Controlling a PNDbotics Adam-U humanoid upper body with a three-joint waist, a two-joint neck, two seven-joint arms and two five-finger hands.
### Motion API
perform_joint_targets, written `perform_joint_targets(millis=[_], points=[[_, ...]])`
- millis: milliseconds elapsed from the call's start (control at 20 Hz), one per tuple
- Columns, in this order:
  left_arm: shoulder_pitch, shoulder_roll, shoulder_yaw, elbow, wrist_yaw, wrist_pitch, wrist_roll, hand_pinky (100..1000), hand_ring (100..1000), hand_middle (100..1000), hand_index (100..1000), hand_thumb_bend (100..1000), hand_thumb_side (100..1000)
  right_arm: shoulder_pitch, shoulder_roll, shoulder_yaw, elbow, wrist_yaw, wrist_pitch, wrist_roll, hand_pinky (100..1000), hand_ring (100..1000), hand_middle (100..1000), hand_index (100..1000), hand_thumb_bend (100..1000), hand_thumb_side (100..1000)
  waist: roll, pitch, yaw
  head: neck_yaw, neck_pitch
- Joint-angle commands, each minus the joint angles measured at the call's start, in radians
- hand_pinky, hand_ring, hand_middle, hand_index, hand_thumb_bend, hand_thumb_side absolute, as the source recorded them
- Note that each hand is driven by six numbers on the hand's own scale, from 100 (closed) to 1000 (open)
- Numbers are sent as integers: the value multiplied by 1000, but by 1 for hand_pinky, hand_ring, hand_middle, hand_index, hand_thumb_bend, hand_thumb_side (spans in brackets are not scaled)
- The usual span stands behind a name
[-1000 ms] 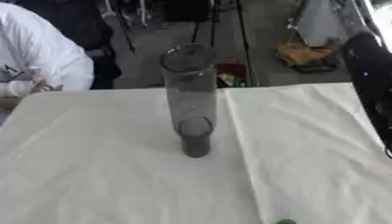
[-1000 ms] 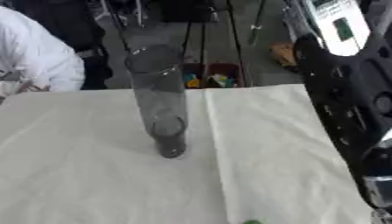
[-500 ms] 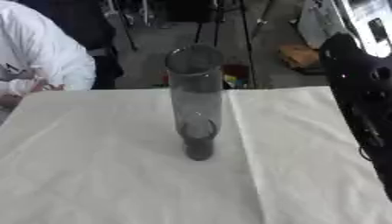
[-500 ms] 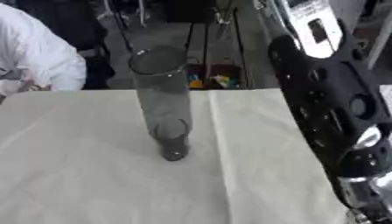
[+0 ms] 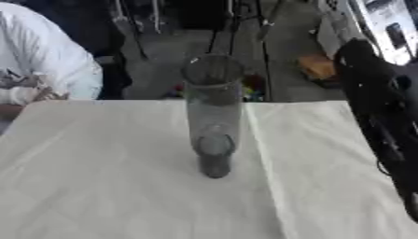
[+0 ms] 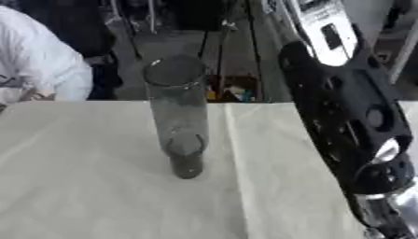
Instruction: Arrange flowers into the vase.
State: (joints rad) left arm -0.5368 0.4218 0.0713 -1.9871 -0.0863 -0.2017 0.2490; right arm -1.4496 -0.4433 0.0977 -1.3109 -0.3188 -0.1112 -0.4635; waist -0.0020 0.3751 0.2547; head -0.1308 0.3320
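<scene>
A tall clear glass vase (image 5: 214,116) stands upright in the middle of the white-clothed table (image 5: 98,186), with nothing in it. My right arm (image 6: 343,121), black with a silver joint low down, reaches in from the upper right and runs down the right side, to the right of the vase and apart from it. Its hand lies past the lower right corner and does not show. No flower shows in either view. My left arm and hand are out of view.
The table's far edge (image 5: 294,101) runs just behind the vase. Beyond it are a dark floor, stand legs (image 5: 130,32) and some small coloured items (image 6: 233,93). White cloth stretches left of and in front of the vase.
My right arm has swung in from the right edge and now covers much more of the right side. A small green bit at the bottom edge no longer shows. The vase has not moved.
</scene>
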Motion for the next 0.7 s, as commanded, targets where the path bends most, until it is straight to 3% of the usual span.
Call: perform_joint_targets(millis=[50, 700], points=[[-11, 28, 1, -13, 5, 2, -1, 808, 934, 900, 962, 100, 1000, -37, -18, -11, -10, -17, 1, -12, 100, 100, 100, 100, 100, 156, 2, -21, 2, -3, -13], [-26, 23, -1, -13, 8, 3, -1, 807, 928, 900, 961, 100, 1000, -36, 14, 1, -20, -74, 28, -37, 100, 100, 100, 100, 100, 170, 0, -6, 9, -16, -23]])
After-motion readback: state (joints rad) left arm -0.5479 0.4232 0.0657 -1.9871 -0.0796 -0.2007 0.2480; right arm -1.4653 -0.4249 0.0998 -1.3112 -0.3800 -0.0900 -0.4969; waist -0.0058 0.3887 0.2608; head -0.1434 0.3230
